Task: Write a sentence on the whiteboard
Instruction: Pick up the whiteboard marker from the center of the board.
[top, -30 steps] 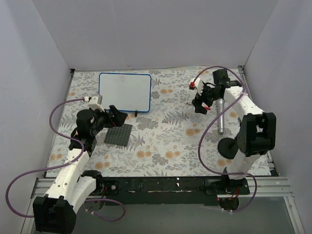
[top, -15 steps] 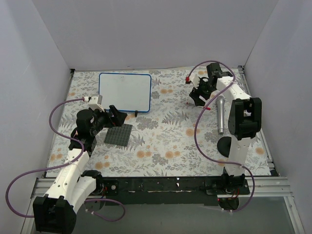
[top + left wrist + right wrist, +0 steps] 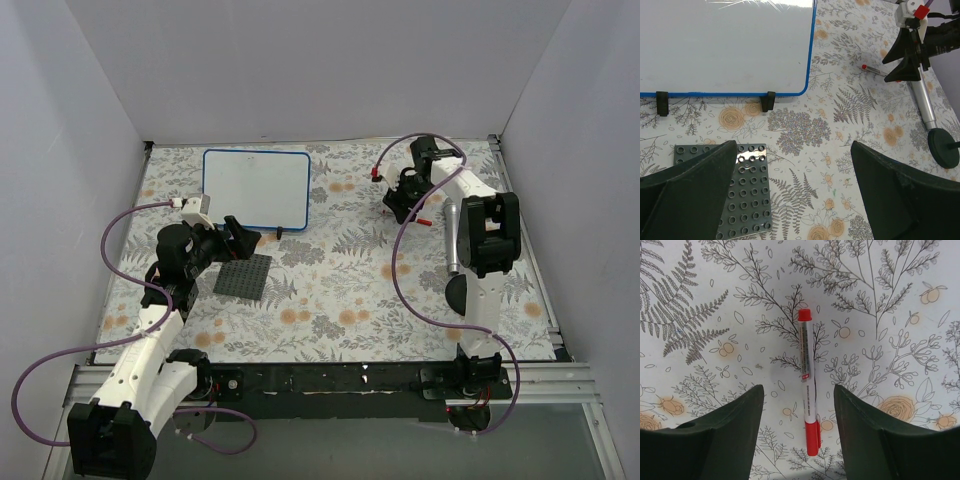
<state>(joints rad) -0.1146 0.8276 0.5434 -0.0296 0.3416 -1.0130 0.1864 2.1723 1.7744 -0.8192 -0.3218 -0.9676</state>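
The whiteboard (image 3: 256,188) lies at the back left, white with a blue rim, and its face is blank in the top view and in the left wrist view (image 3: 725,45). No red lettering shows on it. A red-capped white marker (image 3: 807,385) lies flat on the floral cloth, also seen in the left wrist view (image 3: 874,70). My right gripper (image 3: 402,200) is open, hovering over the marker with a finger on each side (image 3: 797,390), not touching it. My left gripper (image 3: 238,235) is open and empty (image 3: 794,145) beside the dark studded plate (image 3: 740,190).
The dark grey studded plate (image 3: 243,277) lies in front of the whiteboard. A silver rod (image 3: 452,240) with a round black base (image 3: 462,297) lies on the cloth to the right of the marker. Two black clips (image 3: 768,101) sit on the whiteboard's near edge. Walls enclose the table.
My right arm has swung left and back, bringing its open gripper over the marker. The left arm, whiteboard and plate have not moved.
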